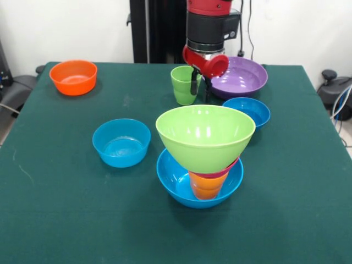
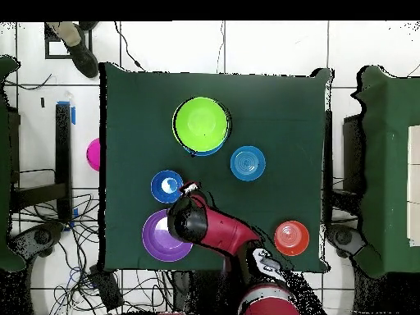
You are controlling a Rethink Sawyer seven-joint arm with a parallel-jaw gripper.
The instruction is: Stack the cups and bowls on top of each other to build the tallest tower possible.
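The tower stands near the table's front: a large blue bowl (image 1: 176, 179) holds an orange-yellow cup (image 1: 206, 187), with a pink-red bowl (image 1: 226, 170) on it and the large lime green bowl (image 1: 204, 132) (image 2: 201, 123) on top. A light green cup (image 1: 181, 85) stands upright behind the tower. My gripper (image 1: 201, 96) (image 2: 187, 193) hangs low at that cup's right side, open. Its left finger (image 1: 193, 82) overlaps the cup's right edge. Nothing is held. The arm hides the green cup from overhead.
A wide purple bowl (image 1: 242, 77) (image 2: 160, 238) sits just right of the gripper. A small blue bowl (image 1: 247, 110) (image 2: 167, 185) lies in front of it. Another small blue bowl (image 1: 121, 143) (image 2: 248, 162) is at centre left, and a small orange bowl (image 1: 73, 77) (image 2: 291, 237) at the far left corner.
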